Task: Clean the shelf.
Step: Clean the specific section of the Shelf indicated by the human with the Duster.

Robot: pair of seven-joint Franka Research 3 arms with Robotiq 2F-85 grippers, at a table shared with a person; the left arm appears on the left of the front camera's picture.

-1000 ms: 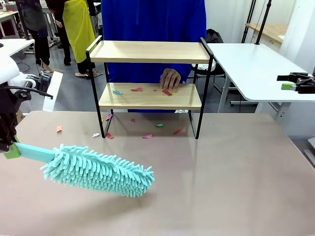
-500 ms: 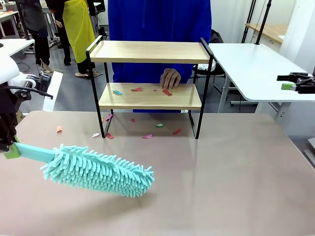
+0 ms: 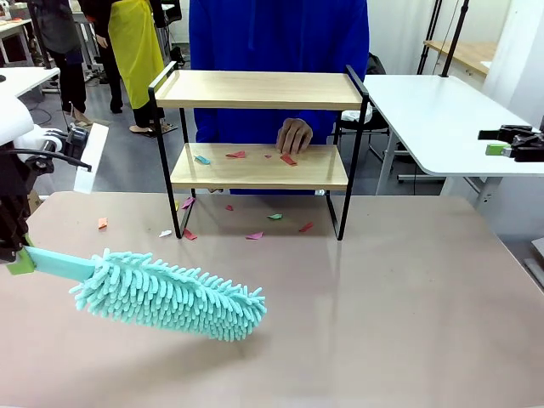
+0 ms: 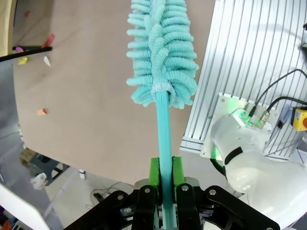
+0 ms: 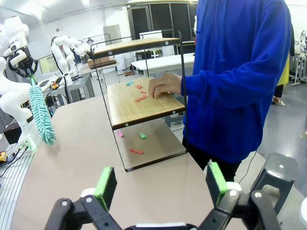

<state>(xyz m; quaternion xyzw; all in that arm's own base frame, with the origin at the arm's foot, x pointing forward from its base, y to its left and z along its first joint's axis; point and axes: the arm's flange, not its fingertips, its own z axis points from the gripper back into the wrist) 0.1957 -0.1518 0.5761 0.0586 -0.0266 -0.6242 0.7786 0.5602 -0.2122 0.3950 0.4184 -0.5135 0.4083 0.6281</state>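
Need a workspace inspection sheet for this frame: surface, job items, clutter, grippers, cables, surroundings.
Surface: beige table, flat, no spills seen.
Job's things: shelf upright at the far side, top board bare; teal duster low over the near-left table.
Clutter: paper scraps on the table under the shelf, more on its lower board.
Grippers: left gripper, jaws shut on the duster handle; right gripper, jaws open, empty.
Cables: black cables by the arm base, off the table.
Surroundings: person in blue behind the shelf, hand at the lower board; white table at right.
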